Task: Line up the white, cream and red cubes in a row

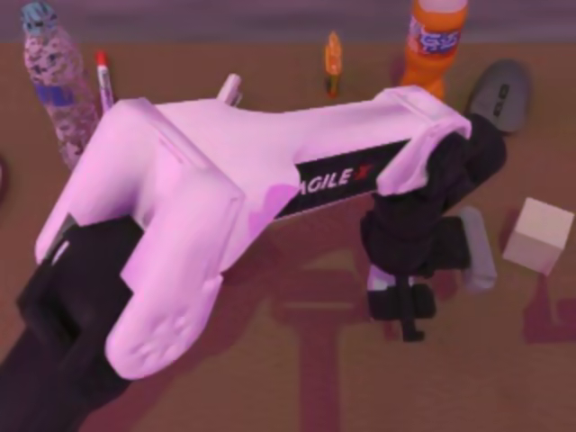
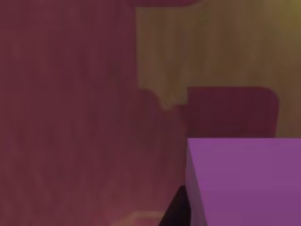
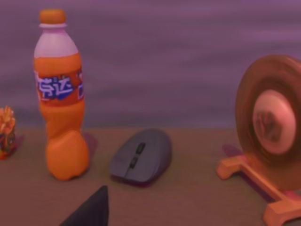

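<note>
The cream cube [image 1: 540, 236] sits on the table at the right edge of the top view. My left arm reaches across the table, and its gripper [image 1: 403, 310] points down left of that cube. In the left wrist view the white cube [image 2: 244, 186] looks lilac and fills the corner, tight against one dark finger [image 2: 178, 212]. It is held above its shadow on the table. The red cube is out of view. Of my right gripper only a dark fingertip [image 3: 94, 207] shows, in the right wrist view, low over the table facing the far edge.
An orange soda bottle [image 1: 435, 40], a grey mouse [image 1: 499, 94], a small orange toy [image 1: 333, 63], a red marker [image 1: 103, 76] and a water bottle [image 1: 58, 85] line the far edge. A grey oblong piece is part of the left gripper. A wooden disc on a stand [image 3: 270, 122] stands far right.
</note>
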`<action>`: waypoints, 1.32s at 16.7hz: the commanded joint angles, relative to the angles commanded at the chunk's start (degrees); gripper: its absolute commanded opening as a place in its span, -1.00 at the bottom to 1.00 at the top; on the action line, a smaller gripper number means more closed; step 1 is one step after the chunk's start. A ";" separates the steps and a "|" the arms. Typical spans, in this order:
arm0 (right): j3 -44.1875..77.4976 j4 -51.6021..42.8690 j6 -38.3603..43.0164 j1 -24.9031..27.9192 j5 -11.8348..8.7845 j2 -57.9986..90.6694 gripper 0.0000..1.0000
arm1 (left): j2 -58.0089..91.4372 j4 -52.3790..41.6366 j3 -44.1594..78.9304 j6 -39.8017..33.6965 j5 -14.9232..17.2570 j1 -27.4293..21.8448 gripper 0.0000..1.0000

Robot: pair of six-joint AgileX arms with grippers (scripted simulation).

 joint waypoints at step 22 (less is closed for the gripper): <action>0.00 0.00 0.00 0.00 0.00 0.00 1.00 | -1.49 -11.47 9.54 0.02 0.01 0.98 1.00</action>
